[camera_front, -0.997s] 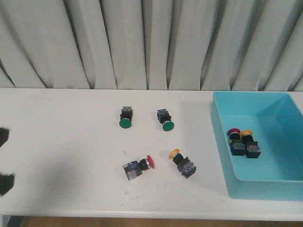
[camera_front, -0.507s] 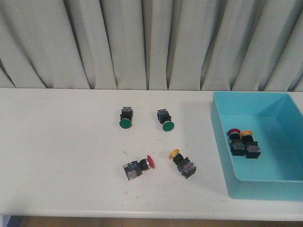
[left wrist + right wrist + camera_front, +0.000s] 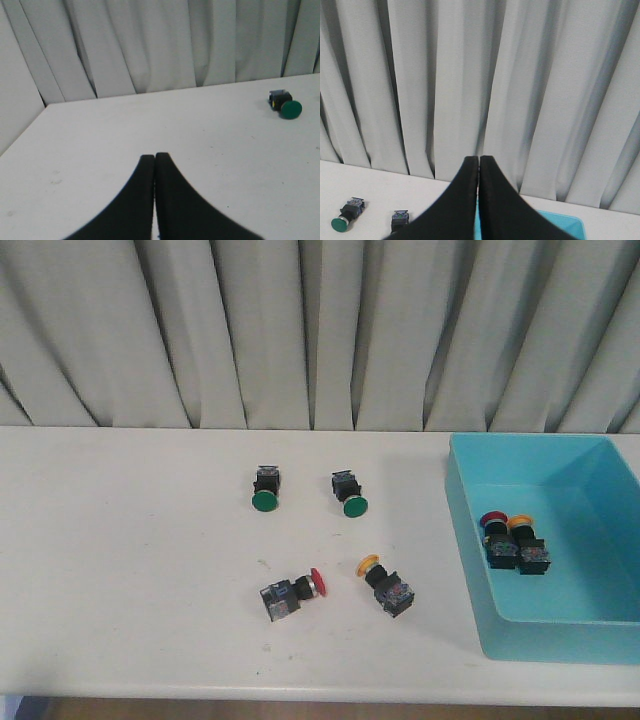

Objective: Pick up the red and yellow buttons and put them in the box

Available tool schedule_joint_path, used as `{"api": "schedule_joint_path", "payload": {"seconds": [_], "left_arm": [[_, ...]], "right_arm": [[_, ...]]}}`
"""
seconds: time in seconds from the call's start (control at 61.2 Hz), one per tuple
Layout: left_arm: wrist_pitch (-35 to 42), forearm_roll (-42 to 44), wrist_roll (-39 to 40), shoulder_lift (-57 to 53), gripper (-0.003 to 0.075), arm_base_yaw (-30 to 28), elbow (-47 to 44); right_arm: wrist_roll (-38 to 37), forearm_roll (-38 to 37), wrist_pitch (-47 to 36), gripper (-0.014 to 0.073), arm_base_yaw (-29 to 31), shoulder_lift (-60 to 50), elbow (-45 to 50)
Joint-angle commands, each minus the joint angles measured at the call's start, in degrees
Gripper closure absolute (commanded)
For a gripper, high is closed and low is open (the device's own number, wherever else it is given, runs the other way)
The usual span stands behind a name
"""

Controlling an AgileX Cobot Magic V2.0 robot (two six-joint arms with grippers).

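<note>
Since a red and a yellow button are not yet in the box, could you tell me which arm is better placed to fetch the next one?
Probably the left gripper: its view looks along the open table. The right gripper sits high up, short of the box. Neither shows in front view.

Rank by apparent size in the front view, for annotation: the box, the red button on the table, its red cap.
1. box
2. red button on the table, whole unit
3. its red cap, smallest
</note>
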State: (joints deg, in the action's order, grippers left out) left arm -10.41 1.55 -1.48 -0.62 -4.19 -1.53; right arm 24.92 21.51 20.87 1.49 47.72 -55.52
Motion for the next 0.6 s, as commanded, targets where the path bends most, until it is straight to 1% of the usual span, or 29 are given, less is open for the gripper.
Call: {"api": "schedule_joint_path", "payload": {"seconds": [0.0, 0.213, 0.392, 0.589], "left_arm": [[7.2, -2.0, -0.2, -0.9, 0.0727, 0.3, -2.9], [10.4, -2.1, -0.1, -0.9, 0.0727, 2.7, -2.9], [9.7, -5.0, 0.0, -0.9, 0.0727, 2.7, -2.9], [9.6, -4.9, 0.0, -0.9, 0.0727, 2.7, -2.8]], "right_arm": [[0.5, 0.6, -4.2, 0.0601, -0.1, -0.4, -1.6], [0.5, 0.6, -4.2, 0.0601, -0.1, -0.4, -1.6], [0.5, 0.6, -4.2, 0.0601, -0.1, -0.4, -1.6], [0.5, 0.6, -4.2, 0.0601, -0.1, -0.4, -1.6]]}}
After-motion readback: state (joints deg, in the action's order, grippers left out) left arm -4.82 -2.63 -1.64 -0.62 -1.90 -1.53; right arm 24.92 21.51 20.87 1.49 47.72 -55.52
